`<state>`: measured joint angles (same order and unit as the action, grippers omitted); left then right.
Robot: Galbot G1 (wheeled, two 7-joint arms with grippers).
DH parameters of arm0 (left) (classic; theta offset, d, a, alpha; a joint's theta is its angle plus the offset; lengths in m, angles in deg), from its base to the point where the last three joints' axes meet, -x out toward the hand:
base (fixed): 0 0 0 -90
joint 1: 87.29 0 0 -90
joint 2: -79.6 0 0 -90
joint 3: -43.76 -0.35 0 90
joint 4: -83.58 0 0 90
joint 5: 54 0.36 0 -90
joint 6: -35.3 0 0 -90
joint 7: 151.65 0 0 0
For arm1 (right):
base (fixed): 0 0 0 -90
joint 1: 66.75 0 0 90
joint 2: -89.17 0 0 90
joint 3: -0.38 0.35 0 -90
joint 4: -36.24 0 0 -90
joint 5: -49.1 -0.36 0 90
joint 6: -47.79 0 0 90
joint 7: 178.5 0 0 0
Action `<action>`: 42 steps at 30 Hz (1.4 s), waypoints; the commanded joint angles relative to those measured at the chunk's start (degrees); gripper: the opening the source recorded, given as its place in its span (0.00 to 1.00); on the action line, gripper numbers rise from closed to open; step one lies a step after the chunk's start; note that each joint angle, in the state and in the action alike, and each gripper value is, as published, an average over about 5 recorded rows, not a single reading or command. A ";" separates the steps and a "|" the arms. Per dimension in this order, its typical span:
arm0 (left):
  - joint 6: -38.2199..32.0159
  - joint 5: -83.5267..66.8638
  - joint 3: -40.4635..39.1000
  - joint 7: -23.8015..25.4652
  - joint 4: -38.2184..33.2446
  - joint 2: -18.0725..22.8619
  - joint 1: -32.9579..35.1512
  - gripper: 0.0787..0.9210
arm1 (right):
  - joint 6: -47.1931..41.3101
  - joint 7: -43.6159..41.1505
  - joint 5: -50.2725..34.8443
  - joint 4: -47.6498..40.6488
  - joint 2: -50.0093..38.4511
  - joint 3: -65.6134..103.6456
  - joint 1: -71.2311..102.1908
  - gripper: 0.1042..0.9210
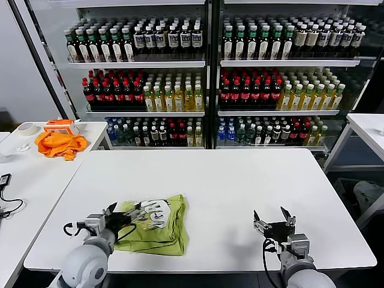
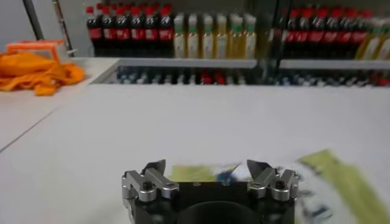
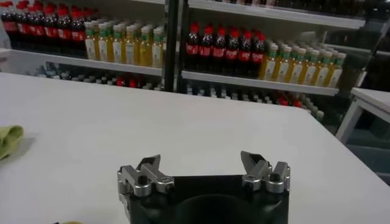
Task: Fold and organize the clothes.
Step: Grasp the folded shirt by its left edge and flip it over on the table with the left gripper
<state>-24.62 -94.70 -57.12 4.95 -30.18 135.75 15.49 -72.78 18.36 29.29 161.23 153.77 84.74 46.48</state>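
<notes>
The light yellow-green T-shirt (image 1: 157,225) lies folded into a rough square on the white table (image 1: 228,186), front left, with its white and dark print facing up. My left gripper (image 1: 124,213) is open and empty, low at the shirt's left edge. In the left wrist view the shirt (image 2: 341,182) shows blurred just beyond the open gripper (image 2: 207,167). My right gripper (image 1: 273,217) is open and empty near the table's front right, well apart from the shirt. In the right wrist view the gripper (image 3: 201,163) faces bare table, with a corner of the shirt (image 3: 8,140) at the edge.
A bright orange cloth (image 1: 59,144) lies on a side table (image 1: 36,180) at the left, with a tape roll (image 1: 26,128) and an orange box (image 1: 62,125). A black cable (image 1: 7,204) lies there too. Shelves of bottles (image 1: 204,78) stand behind. Another table (image 1: 369,129) is at the right.
</notes>
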 commanded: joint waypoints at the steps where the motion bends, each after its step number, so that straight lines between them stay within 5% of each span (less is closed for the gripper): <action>1: -1.02 6.23 0.23 1.59 3.85 0.37 3.56 0.88 | 0.28 -0.16 -0.03 -0.25 -0.31 0.26 0.28 0.88; 16: -4.72 1.31 -0.17 1.52 3.93 0.49 4.39 0.86 | 0.55 -0.28 -0.03 -0.34 -0.38 0.69 0.48 0.88; 33: -5.20 -2.15 2.12 2.02 2.85 3.70 5.12 0.30 | 0.52 -0.23 0.10 0.25 -0.25 0.76 0.68 0.88; 37: 0.17 -3.13 8.03 -0.09 -2.08 0.28 3.78 0.17 | 0.53 -0.23 0.05 0.39 -0.61 0.85 0.54 0.88; 42: 3.09 -8.80 21.90 -0.73 -4.21 -10.53 3.73 0.03 | 0.55 -0.27 -0.02 0.31 -0.85 0.75 0.06 0.88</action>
<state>-27.26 -97.03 -52.64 6.05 -29.18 137.20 19.62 -72.28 18.10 29.34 161.58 153.12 85.56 46.85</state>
